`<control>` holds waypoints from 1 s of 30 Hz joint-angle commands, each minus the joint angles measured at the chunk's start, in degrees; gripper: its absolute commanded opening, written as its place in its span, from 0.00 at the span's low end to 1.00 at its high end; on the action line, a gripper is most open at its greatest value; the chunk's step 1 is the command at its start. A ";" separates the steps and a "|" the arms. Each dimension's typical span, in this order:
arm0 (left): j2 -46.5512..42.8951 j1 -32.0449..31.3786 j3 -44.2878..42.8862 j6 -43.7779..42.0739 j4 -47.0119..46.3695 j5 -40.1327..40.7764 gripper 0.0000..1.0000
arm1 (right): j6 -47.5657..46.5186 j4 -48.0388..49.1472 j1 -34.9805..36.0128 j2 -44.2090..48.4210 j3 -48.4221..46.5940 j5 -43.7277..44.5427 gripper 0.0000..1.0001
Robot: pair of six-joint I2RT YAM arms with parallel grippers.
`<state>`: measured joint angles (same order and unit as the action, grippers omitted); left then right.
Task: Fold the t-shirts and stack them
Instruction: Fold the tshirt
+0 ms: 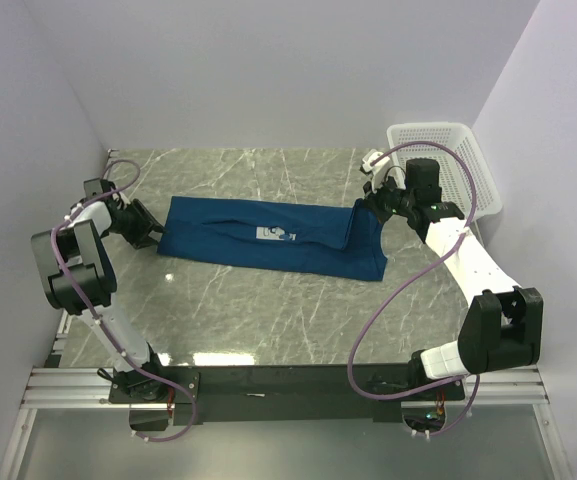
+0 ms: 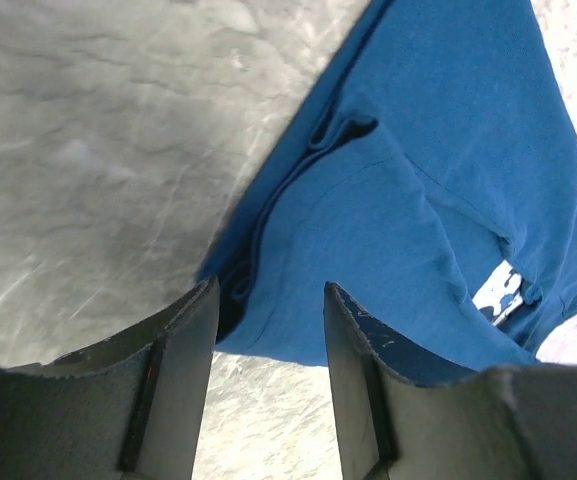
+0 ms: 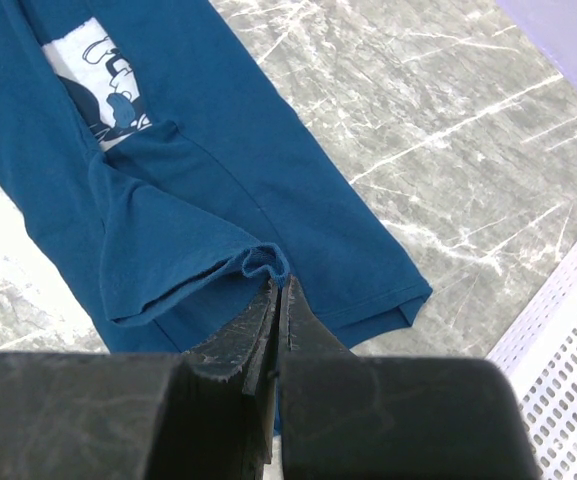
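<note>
Fold of t-shirt [image 3: 218, 180] pinched in right gripper [image 3: 276, 292], left gripper [image 2: 270, 292] parted astride edge

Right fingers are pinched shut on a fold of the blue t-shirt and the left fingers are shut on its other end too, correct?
Not the left. The right gripper is shut on a fold of the t-shirt, but the left gripper is open at the other end, its fingers apart, as the left wrist view shows.
</note>
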<state>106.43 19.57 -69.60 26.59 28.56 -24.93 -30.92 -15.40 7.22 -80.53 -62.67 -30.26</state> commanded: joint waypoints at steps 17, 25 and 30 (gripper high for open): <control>-3.33 -0.59 1.92 -2.95 2.73 -2.76 0.36 | 0.42 2.65 -0.37 0.90 -1.13 -1.20 0.00; -5.09 0.11 6.67 -1.89 1.15 -1.53 0.13 | 0.42 2.74 -0.54 1.52 -0.87 -1.47 0.00; -6.93 1.43 7.38 -1.28 0.89 -1.00 0.01 | 0.33 2.74 -0.54 1.52 -0.87 -1.56 0.00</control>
<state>103.35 19.94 -62.37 25.19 30.41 -26.63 -30.92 -15.38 7.22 -80.51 -62.67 -31.09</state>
